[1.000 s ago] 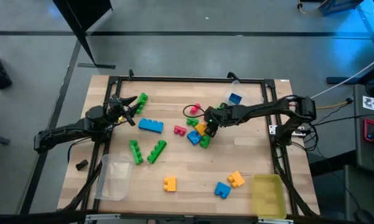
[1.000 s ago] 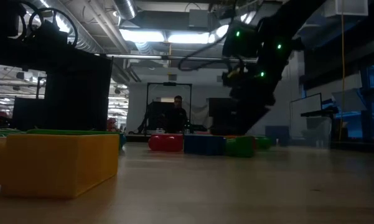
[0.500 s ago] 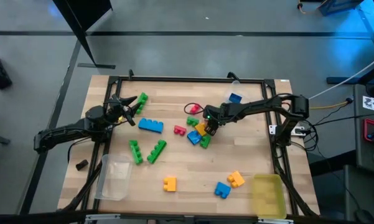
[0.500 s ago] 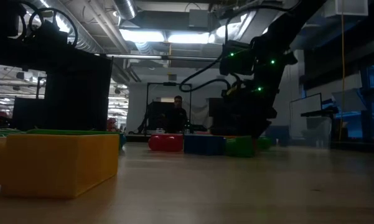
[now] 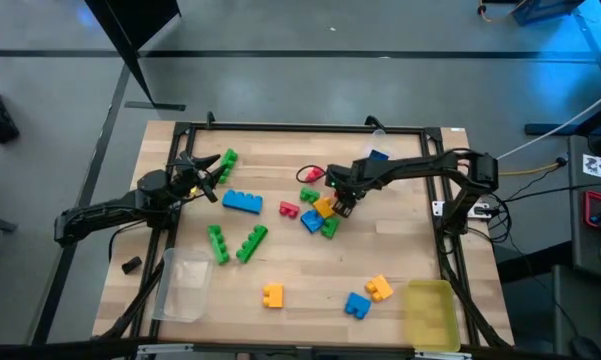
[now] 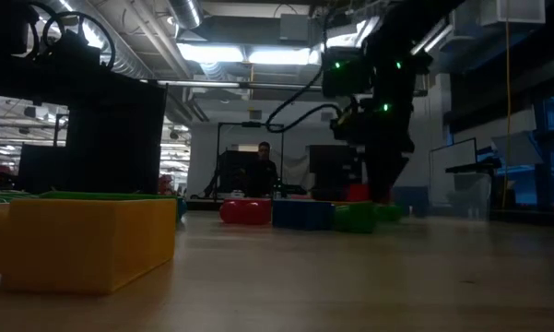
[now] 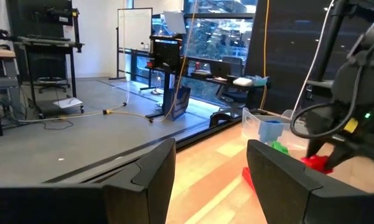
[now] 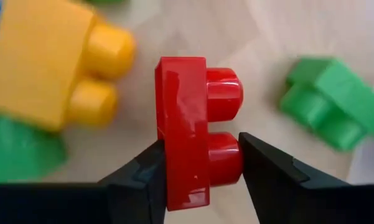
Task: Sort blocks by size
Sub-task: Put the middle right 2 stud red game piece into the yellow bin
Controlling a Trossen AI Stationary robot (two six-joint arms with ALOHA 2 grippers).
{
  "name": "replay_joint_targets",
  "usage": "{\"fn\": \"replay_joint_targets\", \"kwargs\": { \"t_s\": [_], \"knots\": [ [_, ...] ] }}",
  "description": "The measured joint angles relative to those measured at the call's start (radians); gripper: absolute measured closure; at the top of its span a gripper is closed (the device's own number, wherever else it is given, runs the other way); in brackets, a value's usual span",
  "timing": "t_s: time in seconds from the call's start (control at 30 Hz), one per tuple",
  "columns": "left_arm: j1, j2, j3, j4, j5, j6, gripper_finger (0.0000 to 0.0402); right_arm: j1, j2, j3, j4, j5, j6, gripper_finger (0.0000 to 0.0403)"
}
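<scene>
Centrally, right gripper (image 5: 342, 204) clamped on a small red block (image 8: 196, 132) just above the table, yellow-orange block (image 8: 46, 59) at its 10 o'clock, green block (image 8: 328, 98) at 2 o'clock, left gripper (image 5: 206, 180) half open, empty, at table's 9 o'clock beside a long green block (image 5: 223, 163)

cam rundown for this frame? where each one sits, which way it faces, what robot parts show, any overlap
High: above the table, looking down at an angle; both arms, left gripper idle at the left.
Low: at tabletop height, level across into the room; right arm coming down over the blocks.
Left wrist: on the left arm, looking past its open fingers across the table; right arm farther off.
Right wrist: on the right arm, looking down; right gripper shut on a red block.
Shared: the red block shows in the low, right and left wrist views.
</scene>
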Motion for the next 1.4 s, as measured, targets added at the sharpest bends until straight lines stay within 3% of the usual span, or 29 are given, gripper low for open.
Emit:
{"fn": "replay_joint_targets", "kwargs": {
  "t_s": [0.27, 0.43, 0.73, 1.03, 1.4],
  "knots": [
    [0.0, 0.0, 0.0, 0.0, 0.0, 0.0, 0.0217, 0.05, 0.0, 0.184, -0.249, -0.247, 0.013, 0.0242],
    [0.0, 0.0, 0.0, 0.0, 0.0, 0.0, 0.0217, 0.152, 0.0, 0.267, -0.366, -0.323, 0.107, 0.0233],
    [0.0, 0.0, 0.0, 0.0, 0.0, 0.0, 0.0217, 0.416, -0.001, 0.345, -0.431, -0.324, 0.384, 0.024],
    [0.0, 0.0, 0.0, 0.0, 0.0, -0.011, 0.0217, 0.715, -0.001, 0.345, -0.518, -0.261, 0.83, 0.0236],
    [0.0, 0.0, 0.0, 0.0, 0.0, -0.031, 0.0217, 1.056, -0.001, 0.344, -0.61, -0.263, 1.339, 0.0236]
  ]
}}
